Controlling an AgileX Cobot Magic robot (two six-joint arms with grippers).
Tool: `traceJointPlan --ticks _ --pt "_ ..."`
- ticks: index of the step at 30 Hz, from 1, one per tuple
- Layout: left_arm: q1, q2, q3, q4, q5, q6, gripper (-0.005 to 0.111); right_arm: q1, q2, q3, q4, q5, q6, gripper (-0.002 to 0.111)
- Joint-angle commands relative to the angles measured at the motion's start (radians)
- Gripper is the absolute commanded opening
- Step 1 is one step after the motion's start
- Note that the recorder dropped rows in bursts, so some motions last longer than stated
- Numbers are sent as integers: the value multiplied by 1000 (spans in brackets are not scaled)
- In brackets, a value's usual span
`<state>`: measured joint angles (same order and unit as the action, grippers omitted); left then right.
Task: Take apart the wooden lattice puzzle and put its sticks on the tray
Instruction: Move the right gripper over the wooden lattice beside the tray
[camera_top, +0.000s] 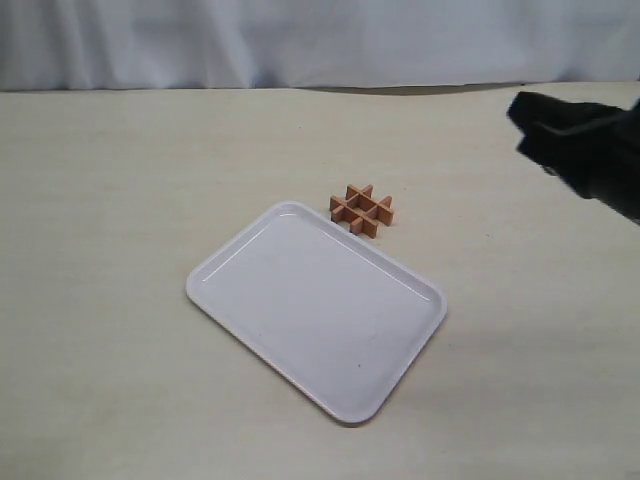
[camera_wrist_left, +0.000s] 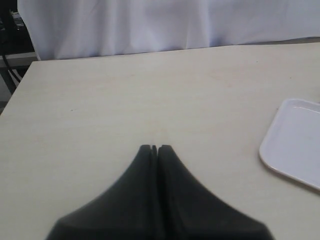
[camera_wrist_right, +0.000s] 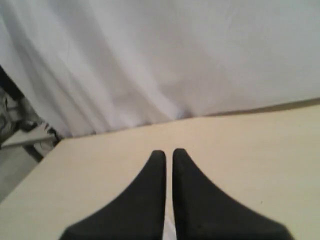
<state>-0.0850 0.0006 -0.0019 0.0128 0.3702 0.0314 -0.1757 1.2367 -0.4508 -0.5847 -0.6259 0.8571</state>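
The tray (camera_top: 310, 300) lies nearest in the exterior view, one white rectangle set at a slant on the table (camera_top: 120, 180), with nothing on it. Just beside its far edge sits the one puzzle (camera_top: 362, 210), on the table and not on the tray. Its four sticks (camera_top: 350, 205) are locked together, crossed two by two. One gripper shows here, the right gripper (camera_top: 518, 125), a dark blurred shape up at the right, well apart from the puzzle. Nothing stands between them. A white curtain (camera_top: 300, 40) closes off the back.

In the left wrist view the left gripper (camera_wrist_left: 154, 147) fills the foreground, its two fingers (camera_wrist_left: 175, 200) pressed together and holding nothing. Bare table lies ahead of it, and one corner of the tray (camera_wrist_left: 295, 140) shows at the side.

In the right wrist view the right gripper (camera_wrist_right: 169, 152) has its two fingers (camera_wrist_right: 140, 200) nearly together, a thin slit between them and nothing in it. Beyond are the table and the curtain.
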Motion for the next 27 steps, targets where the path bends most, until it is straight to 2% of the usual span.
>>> traceJointPlan --ticks 1,5,9,13,16,20,27 --pt "-9 -1 2 2 -17 -2 0 -8 247 -142 -260 -71 89 5" --pt "-9 -1 2 2 -17 -2 0 -8 441 -238 -375 -215 44 5" --pt "-9 -1 2 2 -17 -2 0 -8 576 -281 -375 -223 -73 5" --pt "-9 -1 2 2 -17 -2 0 41 655 -281 -292 -281 -221 5" --pt "-9 -1 2 2 -17 -2 0 107 657 -289 -264 -196 -308 5" --pt "-9 -1 2 2 -17 -2 0 201 652 -330 -181 43 -392 5" --pt "-9 -1 2 2 -17 -2 0 222 652 -337 -76 136 -417 5"
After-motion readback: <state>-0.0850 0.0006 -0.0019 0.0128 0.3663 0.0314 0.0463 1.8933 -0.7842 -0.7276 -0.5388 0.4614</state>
